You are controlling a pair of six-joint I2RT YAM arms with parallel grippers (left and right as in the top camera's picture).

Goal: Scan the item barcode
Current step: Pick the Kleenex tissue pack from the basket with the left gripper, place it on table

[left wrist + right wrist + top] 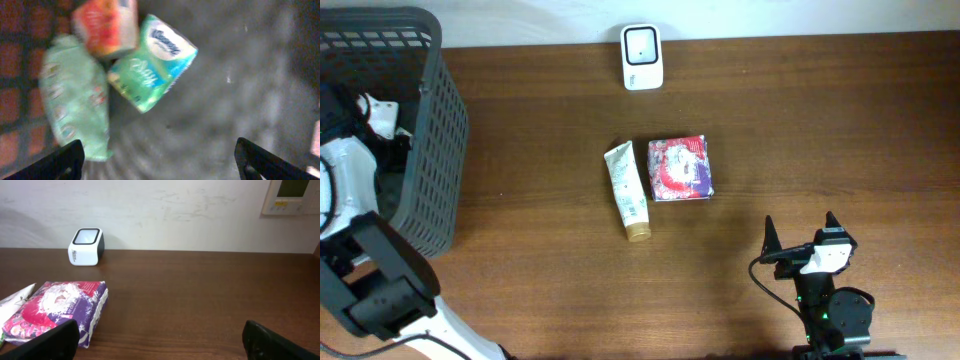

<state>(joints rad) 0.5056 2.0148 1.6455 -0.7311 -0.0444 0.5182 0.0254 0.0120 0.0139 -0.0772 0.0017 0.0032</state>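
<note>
White barcode scanner (642, 57) stands at the far edge of the bench (820, 120), with a cream tube (627, 190) and a red-and-purple packet (680, 168) just beside each other mid-bench. Inside the dark mesh basket (430, 150) the left fingers (55, 165) gape wide, empty, over a teal pack reading "Kleenex" (152, 62); the right fingers (280, 342), equally wide, hover high near the front edge.

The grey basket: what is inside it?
A Kleenex tissue pack, a pale green pouch and an orange box lie inside. Overhead, the left arm covers much of its interior.
</note>
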